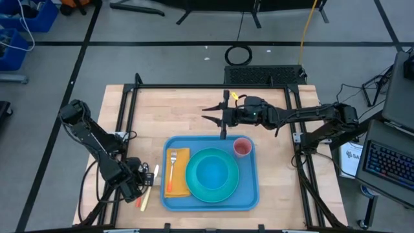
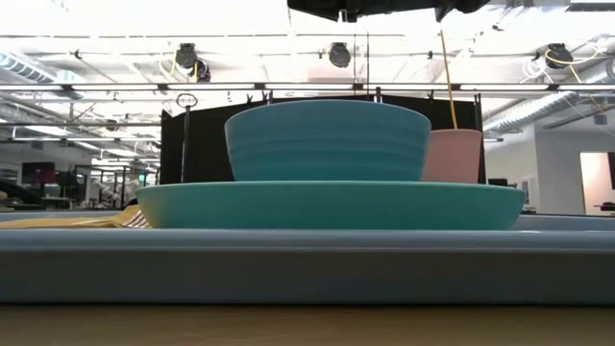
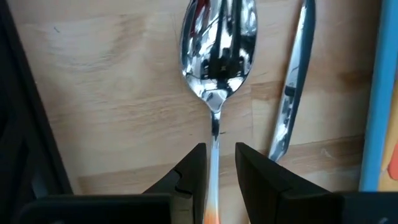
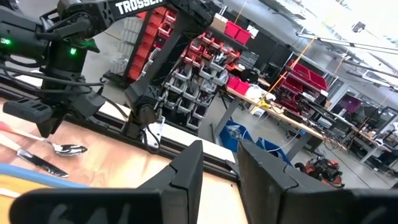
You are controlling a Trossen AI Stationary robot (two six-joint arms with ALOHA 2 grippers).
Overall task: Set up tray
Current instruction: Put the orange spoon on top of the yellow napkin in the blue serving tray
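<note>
So the tray (image 1: pixel 210 202) sits at the lower centre of the overhead frame and it's already mostly laid out like a place setting. The turquoise plate (image 1: pixel 213 176) is dead centre with a matching bowl (image 2: pixel 327 141) stacked on it, which makes sense as the anchor everything else gets arranged around. A yellow napkin (image 1: pixel 176 173) lies along the tray's left side with the fork (image 1: pixel 173 165) on top, and the pink cup (image 1: pixel 242 147) stands in the upper right corner of the tray.

What's missing looks like the last cutlery. The spoon (image 3: pixel 217 43) and knife (image 3: pixel 292 81) lie side by side on the wood table (image 1: pixel 162 110) just off the tray's left edge, at lower left of the overhead frame.

The left gripper (image 3: pixel 219 168) is right there, fingers narrowly parted and straddling the spoon's thin handle. I can't tell if they're actually pinching it yet or just lined up.

The right gripper (image 1: pixel 207 113) hovers above the tray's top edge, upper centre, fingers a bit apart, holding nothing.
</note>
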